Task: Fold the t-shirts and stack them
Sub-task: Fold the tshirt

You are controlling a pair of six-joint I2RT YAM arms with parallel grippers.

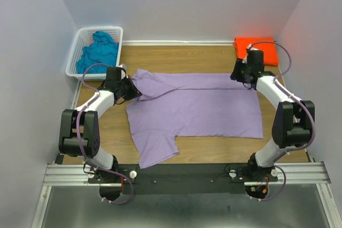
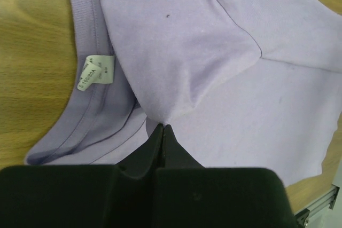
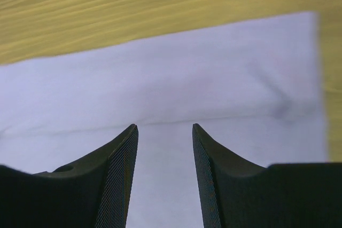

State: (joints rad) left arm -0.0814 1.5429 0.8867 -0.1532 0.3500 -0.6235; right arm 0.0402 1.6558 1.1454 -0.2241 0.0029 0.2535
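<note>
One orange cotton t-shirt (image 1: 259, 48) folded far right; left claw (image 2: 163, 128) pinching the lavender cotton t-shirt (image 1: 203, 108) mid-fold, right claw (image 3: 164, 132) spread, teal t-shirt (image 1: 99, 52) untouched.

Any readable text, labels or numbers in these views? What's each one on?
"S 160/80A": best reading, small and skewed, on the white neck tag inside the collar of the purple t-shirt, left wrist view.
Other print on that tag: too small and blurred to read.
Basket, blue t-shirt, orange t-shirt: no text visible.
</note>
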